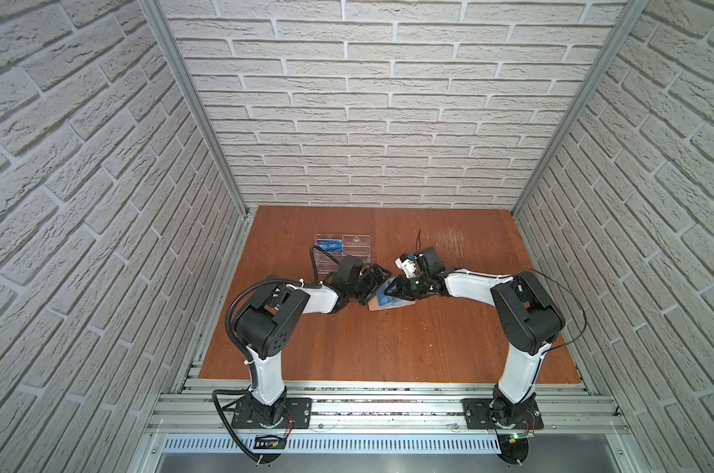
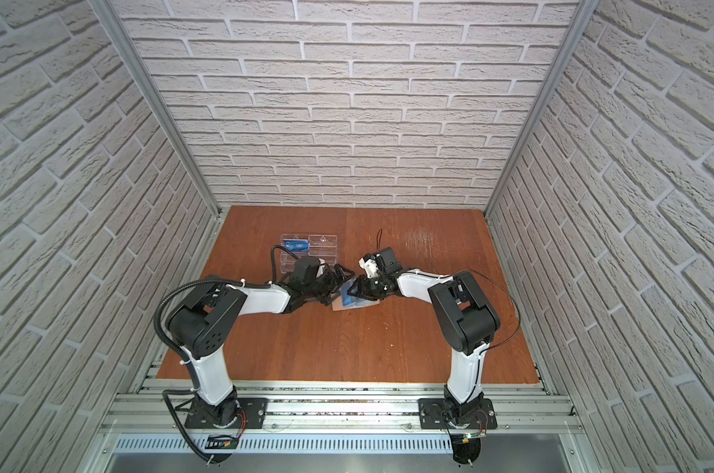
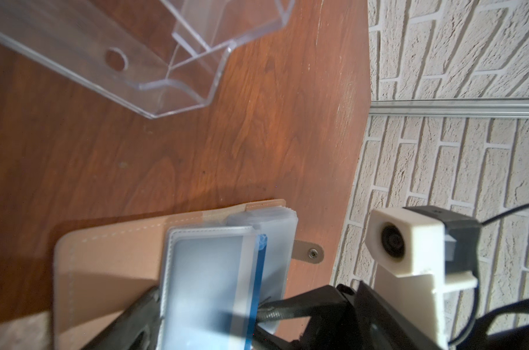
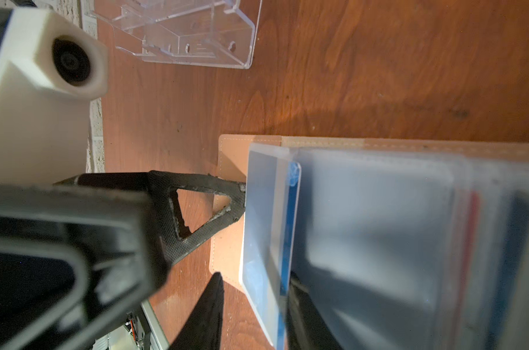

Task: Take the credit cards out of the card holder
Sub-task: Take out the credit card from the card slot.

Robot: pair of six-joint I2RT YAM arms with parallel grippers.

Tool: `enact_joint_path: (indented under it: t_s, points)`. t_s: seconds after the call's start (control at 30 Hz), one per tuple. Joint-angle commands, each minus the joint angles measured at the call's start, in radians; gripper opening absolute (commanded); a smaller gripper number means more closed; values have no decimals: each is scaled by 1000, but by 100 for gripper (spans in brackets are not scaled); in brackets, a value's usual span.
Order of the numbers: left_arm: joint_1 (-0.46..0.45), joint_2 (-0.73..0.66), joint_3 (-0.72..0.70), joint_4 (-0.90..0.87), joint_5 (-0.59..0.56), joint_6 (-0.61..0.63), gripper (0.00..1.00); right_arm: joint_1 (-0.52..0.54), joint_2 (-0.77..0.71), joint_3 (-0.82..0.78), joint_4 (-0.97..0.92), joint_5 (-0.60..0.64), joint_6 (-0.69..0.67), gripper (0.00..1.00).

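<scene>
Card-pull step: holder [image 1: 389, 306] open mid-tabletop [image 1: 388, 352], rack [image 1: 341, 250] at its 11 o'clock; my left hand [image 1: 373, 286], released wide, props a sleeve [image 4: 263, 197]. My right hand [image 4: 255, 277] straddles the protruding card [image 4: 291, 230], clamp unconfirmed. Next, I judge: pinch, draw toward 3 o'clock.

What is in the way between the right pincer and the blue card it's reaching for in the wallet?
Only the clear sleeve page holding the blue card: it covers the card's face. The card's edge looks bare, and the right pincer straddles page and card, closing, with nothing else visible between.
</scene>
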Motion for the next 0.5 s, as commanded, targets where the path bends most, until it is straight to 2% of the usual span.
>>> enact_joint_path:
  t_s: [0.0,0.47]
  points:
    - [-3,38,-30,4,9,-6,98,-7,8,0,91,-42,27,31]
    - [-2,53,-44,30,14,-19,98,-22,13,-34,157,-70,55,15]
